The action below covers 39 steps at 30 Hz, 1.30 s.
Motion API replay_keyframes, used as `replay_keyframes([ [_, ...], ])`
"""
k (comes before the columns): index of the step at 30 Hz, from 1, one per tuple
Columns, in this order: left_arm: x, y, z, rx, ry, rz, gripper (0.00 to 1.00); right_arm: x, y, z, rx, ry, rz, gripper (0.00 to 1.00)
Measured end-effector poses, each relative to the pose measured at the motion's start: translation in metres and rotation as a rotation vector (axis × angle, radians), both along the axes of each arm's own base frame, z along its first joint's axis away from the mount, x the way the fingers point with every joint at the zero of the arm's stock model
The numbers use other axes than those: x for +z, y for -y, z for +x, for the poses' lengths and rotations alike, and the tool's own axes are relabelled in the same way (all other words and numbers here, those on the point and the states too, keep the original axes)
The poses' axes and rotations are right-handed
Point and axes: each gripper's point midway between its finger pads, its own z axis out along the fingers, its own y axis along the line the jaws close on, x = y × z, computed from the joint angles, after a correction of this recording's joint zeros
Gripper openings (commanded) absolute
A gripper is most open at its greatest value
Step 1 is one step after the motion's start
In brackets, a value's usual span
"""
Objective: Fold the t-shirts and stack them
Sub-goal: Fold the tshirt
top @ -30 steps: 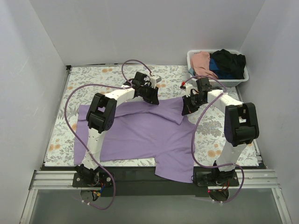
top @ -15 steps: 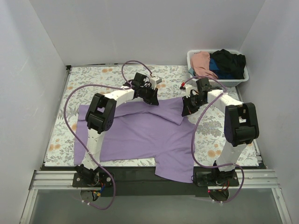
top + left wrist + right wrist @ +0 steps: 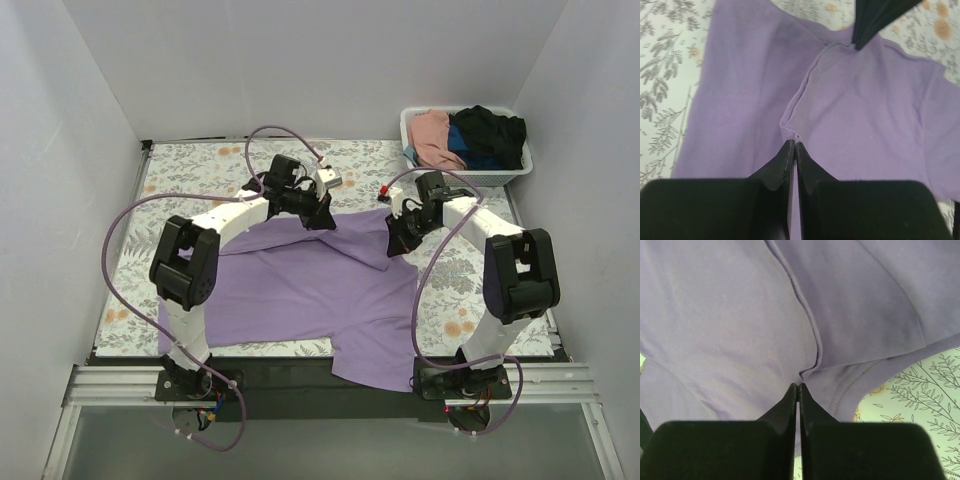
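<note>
On the floral tabletop (image 3: 200, 160), your left gripper (image 3: 792, 146) and right gripper (image 3: 799, 386) pinch the large lavender-purple cloth t-shirt (image 3: 300, 290), folding barely begun, nothing stacked.

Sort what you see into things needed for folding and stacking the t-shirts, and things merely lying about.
Job: lavender shirt, pinched by left gripper and right gripper; pink shirt, blue shirt, black shirt.
Lying about: white basket, floral table cover.
</note>
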Motion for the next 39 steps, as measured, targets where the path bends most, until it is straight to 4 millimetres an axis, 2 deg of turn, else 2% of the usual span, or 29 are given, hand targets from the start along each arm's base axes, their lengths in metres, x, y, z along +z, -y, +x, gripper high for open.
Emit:
replay_keyframes([
  [4, 0.002, -0.008, -0.026, -0.094, 0.024, -0.007, 0.0, 0.004, -0.002, -0.008, 0.062, 0.025, -0.006, 0.01],
  [8, -0.019, -0.021, -0.055, -0.175, 0.01, 0.026, 0.0, 0.004, -0.001, -0.014, 0.121, 0.037, -0.015, 0.01],
  [11, -0.035, -0.033, -0.073, -0.218, 0.002, 0.057, 0.0, 0.003, -0.001, -0.02, 0.167, 0.045, -0.025, 0.05],
  [17, -0.053, -0.048, -0.089, -0.267, 0.041, 0.103, 0.0, 0.007, -0.012, -0.041, 0.301, 0.063, -0.023, 0.11],
  [20, -0.056, -0.054, -0.095, -0.279, 0.067, 0.124, 0.0, 0.009, -0.021, -0.058, 0.379, 0.061, -0.019, 0.28],
  [21, -0.057, -0.057, -0.096, -0.281, 0.077, 0.132, 0.02, 0.01, -0.023, -0.064, 0.404, 0.058, -0.02, 0.44],
  [23, -0.057, -0.059, -0.098, -0.285, 0.092, 0.141, 0.11, 0.01, -0.028, -0.074, 0.445, 0.051, -0.022, 0.59],
  [24, -0.057, -0.06, -0.098, -0.286, 0.098, 0.143, 0.18, 0.009, -0.029, -0.078, 0.464, 0.046, -0.024, 0.62],
  [28, -0.05, -0.067, -0.099, -0.266, 0.109, 0.143, 0.26, 0.009, -0.029, -0.086, 0.49, 0.027, -0.036, 0.62],
  [30, -0.034, -0.076, -0.095, -0.216, 0.102, 0.118, 0.26, 0.014, -0.026, -0.081, 0.473, 0.022, -0.042, 0.6],
  [33, -0.005, -0.101, -0.075, -0.067, 0.091, 0.081, 0.26, 0.036, -0.028, -0.051, 0.4, 0.061, -0.032, 0.56],
  [36, 0.016, -0.144, -0.041, 0.158, 0.061, 0.072, 0.25, 0.056, -0.037, -0.003, 0.302, 0.131, -0.032, 0.56],
  [39, 0.022, -0.196, -0.009, 0.4, 0.006, 0.095, 0.24, 0.06, -0.044, 0.038, 0.202, 0.179, -0.049, 0.56],
])
